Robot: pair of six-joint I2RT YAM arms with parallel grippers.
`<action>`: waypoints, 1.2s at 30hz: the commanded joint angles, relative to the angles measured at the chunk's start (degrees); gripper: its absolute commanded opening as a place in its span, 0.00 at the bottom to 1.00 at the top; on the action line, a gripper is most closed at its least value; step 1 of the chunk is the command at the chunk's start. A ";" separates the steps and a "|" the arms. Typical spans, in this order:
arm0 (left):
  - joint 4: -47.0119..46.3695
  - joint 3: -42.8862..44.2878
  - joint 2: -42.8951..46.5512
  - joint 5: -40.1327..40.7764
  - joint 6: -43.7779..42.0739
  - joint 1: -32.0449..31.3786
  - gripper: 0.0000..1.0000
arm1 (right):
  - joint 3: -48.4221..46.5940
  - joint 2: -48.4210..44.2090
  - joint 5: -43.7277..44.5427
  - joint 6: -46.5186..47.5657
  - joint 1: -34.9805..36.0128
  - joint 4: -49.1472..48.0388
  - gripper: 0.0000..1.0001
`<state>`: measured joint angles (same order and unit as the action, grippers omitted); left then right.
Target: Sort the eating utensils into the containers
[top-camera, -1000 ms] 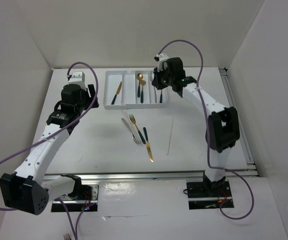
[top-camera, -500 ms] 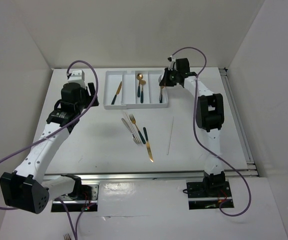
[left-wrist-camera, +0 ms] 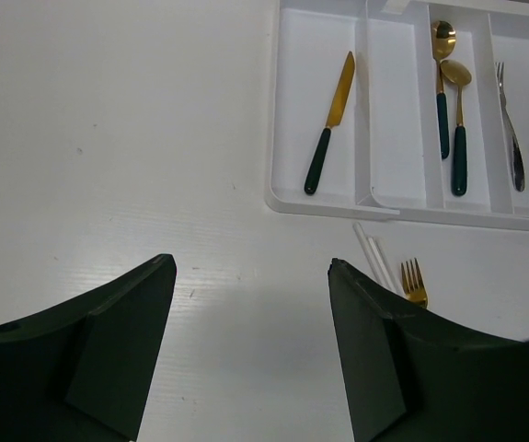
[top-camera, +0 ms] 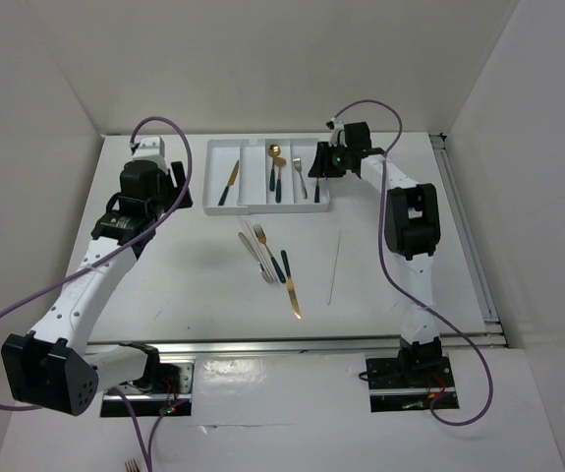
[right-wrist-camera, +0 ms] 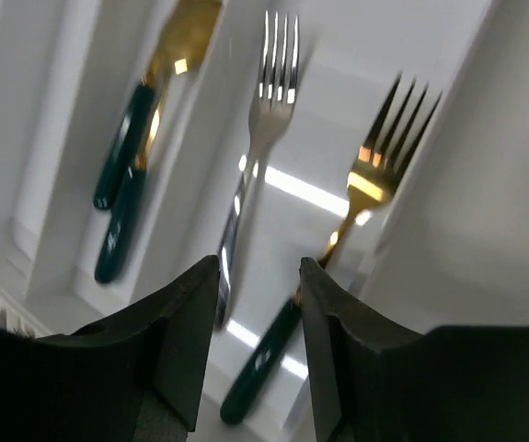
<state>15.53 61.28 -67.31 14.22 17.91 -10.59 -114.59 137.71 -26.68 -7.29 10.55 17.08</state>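
The white tray (top-camera: pixel 219 206) has four long containers. A gold knife (top-camera: pixel 229 182) with a teal handle lies in the leftmost one, and two gold spoons (top-camera: pixel 276 175) lie in the third. A silver fork (top-camera: pixel 300 177) and a gold fork (top-camera: pixel 315 187) with a teal handle lie in the rightmost. My right gripper (top-camera: pixel 323 164) is closing over that compartment, the gold fork (right-wrist-camera: pixel 367 182) lying loose below its fingers (right-wrist-camera: pixel 183 341) beside the silver fork (right-wrist-camera: pixel 269 92). My left gripper (left-wrist-camera: pixel 250 267) stands open and empty over bare table left of the tray (left-wrist-camera: pixel 319 204).
More utensils lie on the table in front of the tray: a cluster of forks and a silver knife (top-camera: pixel 260 251), a gold knife (top-camera: pixel 292 291) and a thin pale stick (top-camera: pixel 334 265). The left wrist view shows a gold fork (left-wrist-camera: pixel 414 281) and pale sticks (left-wrist-camera: pixel 374 258) near the tray's front edge.
My right gripper is now closing on the gold fork, which lies in the rightmost compartment beside the silver fork. The left arm has barely moved.
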 commanded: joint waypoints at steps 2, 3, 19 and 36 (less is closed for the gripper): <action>-0.76 0.43 1.73 -0.42 -0.42 -0.31 0.81 | 11.82 -14.99 -3.20 5.17 1.58 -2.23 0.45; -0.76 -0.10 2.26 -0.42 0.10 -0.31 0.81 | 14.36 -20.58 -3.73 7.09 3.24 -2.23 0.45; -1.29 -5.55 6.31 0.81 -0.95 -1.89 0.82 | 52.62 -47.55 2.05 14.76 26.35 4.02 0.38; -1.82 -5.55 7.89 1.87 -2.53 -1.89 0.82 | 42.60 -31.10 10.24 11.16 29.00 -0.29 0.33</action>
<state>15.84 55.75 -60.88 15.25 16.60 -12.27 -69.47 105.73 -18.17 4.34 38.24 19.75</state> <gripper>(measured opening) 0.818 0.335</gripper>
